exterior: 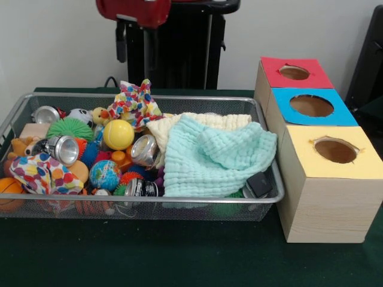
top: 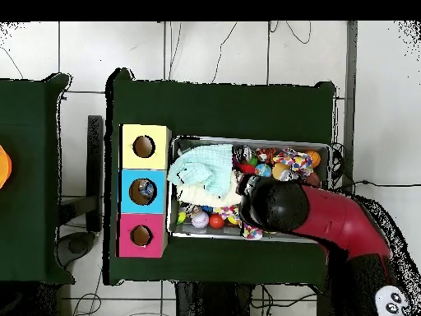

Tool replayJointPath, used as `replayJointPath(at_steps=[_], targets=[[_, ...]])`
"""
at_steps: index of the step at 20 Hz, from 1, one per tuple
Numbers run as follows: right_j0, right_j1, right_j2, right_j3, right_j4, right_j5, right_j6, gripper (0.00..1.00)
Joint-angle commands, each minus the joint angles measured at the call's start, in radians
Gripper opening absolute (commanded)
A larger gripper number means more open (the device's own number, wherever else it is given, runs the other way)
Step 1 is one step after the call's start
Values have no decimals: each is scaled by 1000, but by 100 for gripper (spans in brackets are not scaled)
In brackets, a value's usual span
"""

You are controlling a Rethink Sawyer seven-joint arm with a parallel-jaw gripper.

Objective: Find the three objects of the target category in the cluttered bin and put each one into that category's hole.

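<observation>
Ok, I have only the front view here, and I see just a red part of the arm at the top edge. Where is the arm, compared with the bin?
Observer: From overhead, the arm reaches over the bin. Its black head covers part of the bin's robot side, right beside the cream cloth.
Operator: Thank you. And the holes? In my view they look empty.
Observer: Not all. Looking straight down into the blue box, a small pale object shows inside its hole.
</observation>
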Motion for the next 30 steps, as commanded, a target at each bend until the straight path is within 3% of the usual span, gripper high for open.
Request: replayJointPath(at_steps=[1,11,22,30], targets=[[-72,47,73,134,-75,-95,-115,100],[-141,127,101,145,-166,-221,-106,100],[-162,298,107,58,-252,-331,-64,100],[-163,346,97,45,-294,-390,-32,100]])
